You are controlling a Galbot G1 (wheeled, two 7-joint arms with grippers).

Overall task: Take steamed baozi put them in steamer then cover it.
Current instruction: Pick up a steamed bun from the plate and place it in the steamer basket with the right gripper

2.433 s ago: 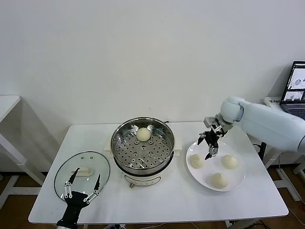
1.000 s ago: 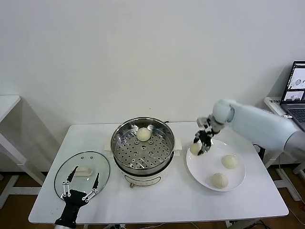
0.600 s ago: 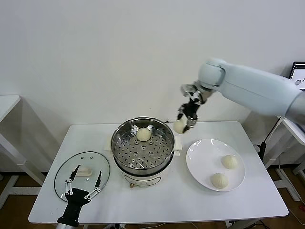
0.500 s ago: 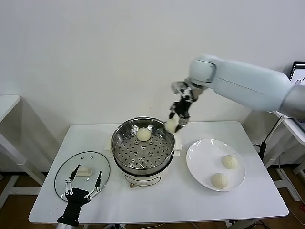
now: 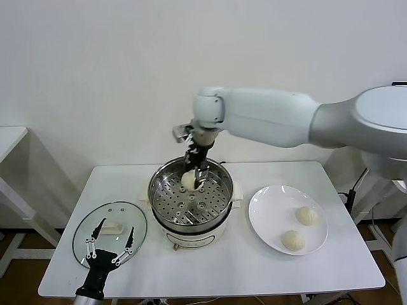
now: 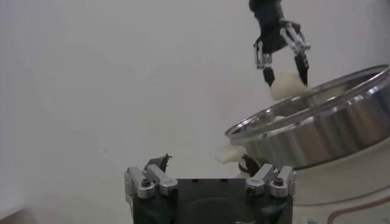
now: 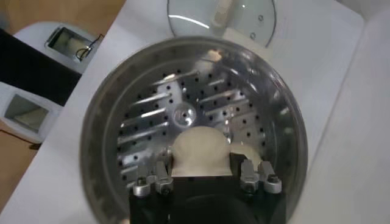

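Observation:
My right gripper (image 5: 196,173) is over the steel steamer (image 5: 175,206) and is shut on a cream-white baozi (image 7: 200,152). It holds the baozi high above the perforated bottom, at about rim height. Another baozi (image 7: 248,148) lies in the steamer. In the head view the two overlap. Two more baozi (image 5: 306,215) (image 5: 293,239) lie on the white plate (image 5: 261,219). The glass cover (image 5: 111,219) lies flat on the table left of the steamer. My left gripper (image 5: 109,250) is open at the cover's near edge, holding nothing.
The steamer stands on its cream pot base (image 5: 191,240) at the table's middle. The plate lies to its right. In the left wrist view the steamer wall (image 6: 323,131) rises close by, with my right gripper (image 6: 281,61) above it.
My right gripper picked a baozi off the plate, carried it up and left over the steamer rim, and is still moving it over the steamer. The left arm has barely moved.

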